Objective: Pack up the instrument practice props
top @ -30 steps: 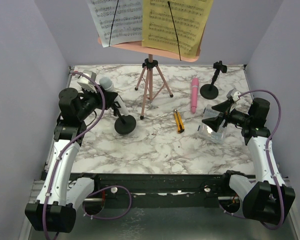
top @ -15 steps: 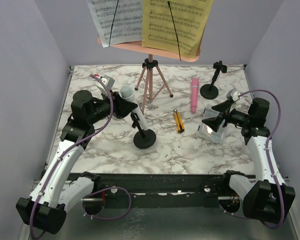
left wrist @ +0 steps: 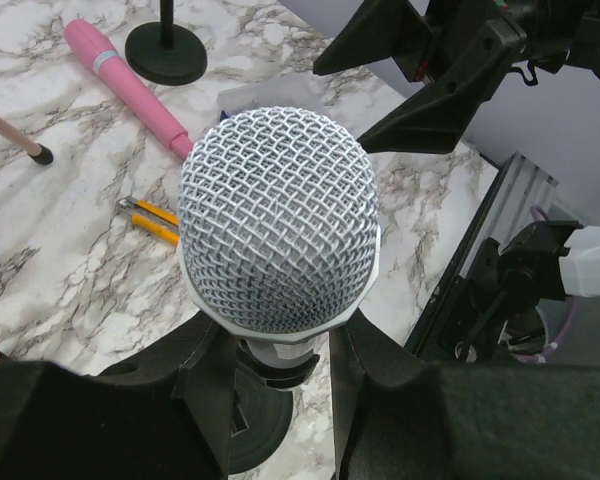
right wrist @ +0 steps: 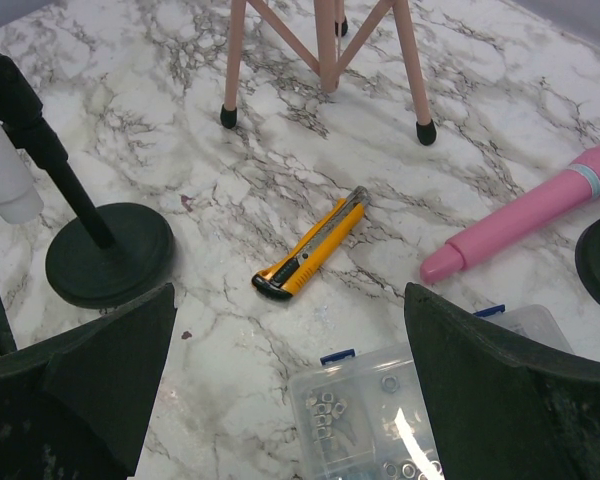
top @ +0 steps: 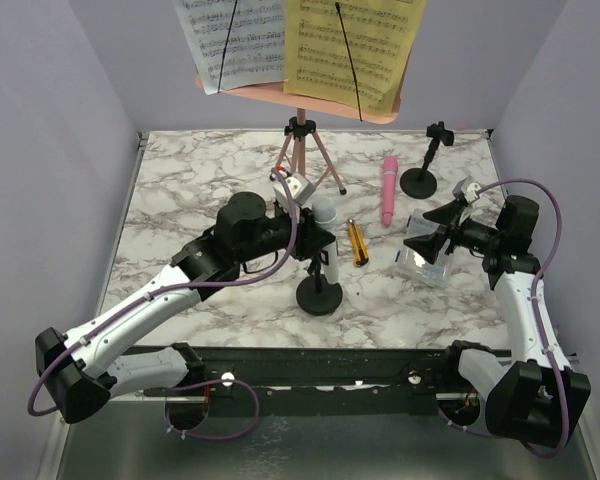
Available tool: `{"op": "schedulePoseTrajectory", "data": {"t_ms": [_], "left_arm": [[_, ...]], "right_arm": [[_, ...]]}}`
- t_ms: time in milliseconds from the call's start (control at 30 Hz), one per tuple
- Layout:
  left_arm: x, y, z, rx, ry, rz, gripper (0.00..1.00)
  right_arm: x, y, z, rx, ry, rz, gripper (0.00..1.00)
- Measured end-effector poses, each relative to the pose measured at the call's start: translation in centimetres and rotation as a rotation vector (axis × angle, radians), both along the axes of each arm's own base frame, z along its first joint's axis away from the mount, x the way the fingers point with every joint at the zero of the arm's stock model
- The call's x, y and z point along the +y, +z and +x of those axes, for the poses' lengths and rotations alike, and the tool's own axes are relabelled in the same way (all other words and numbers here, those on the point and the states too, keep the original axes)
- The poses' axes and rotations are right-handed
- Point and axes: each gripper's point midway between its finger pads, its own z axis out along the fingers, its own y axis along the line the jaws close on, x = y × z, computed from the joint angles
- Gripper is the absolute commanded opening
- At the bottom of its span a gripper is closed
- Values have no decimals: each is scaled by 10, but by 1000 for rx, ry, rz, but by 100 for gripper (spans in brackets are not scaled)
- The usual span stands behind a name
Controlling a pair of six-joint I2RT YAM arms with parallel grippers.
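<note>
My left gripper (top: pixel 318 240) is shut on the grey-white microphone (top: pixel 324 210), which sits in a black round-based mount (top: pixel 318 296) at the table's middle. In the left wrist view the mesh head (left wrist: pixel 278 220) fills the frame and the fingers (left wrist: pixel 205 400) clamp the handle under it. The pink microphone (top: pixel 389 190) lies flat beyond, next to the second mount (top: pixel 420 180). The pink music rack (top: pixel 300 98) on its tripod (top: pixel 300 165) holds white pages (top: pixel 235 40) and yellow pages (top: pixel 355 45). My right gripper (top: pixel 428 232) is open and empty over the clear box.
A yellow-and-black cutter (top: pixel 359 241) lies just right of the held microphone and also shows in the right wrist view (right wrist: pixel 315 250). The clear plastic box (right wrist: pixel 420 410) of small metal parts sits under my right gripper. Purple walls close in both sides.
My left arm has carried the grey-white microphone and its mount from the table's left side to the middle, beside the cutter. The right arm has not moved.
</note>
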Motion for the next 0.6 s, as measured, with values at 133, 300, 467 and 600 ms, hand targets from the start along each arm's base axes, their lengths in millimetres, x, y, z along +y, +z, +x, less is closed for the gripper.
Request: {"op": "schedulePoseTrajectory", "data": {"t_ms": [133, 300, 467, 600], "left_arm": [[-23, -4, -9, -75, -2, 49, 0], [-44, -14, -12, -137, 1, 94, 0], [-60, -24, -8, -182, 28, 131, 0], [-70, -24, -6, -218, 44, 138, 0]], "right_arm": [[0, 0, 0, 0, 0, 0, 100], [0, 0, 0, 0, 0, 0, 100], [0, 0, 0, -1, 0, 0, 100], [0, 0, 0, -1, 0, 0, 100]]}}
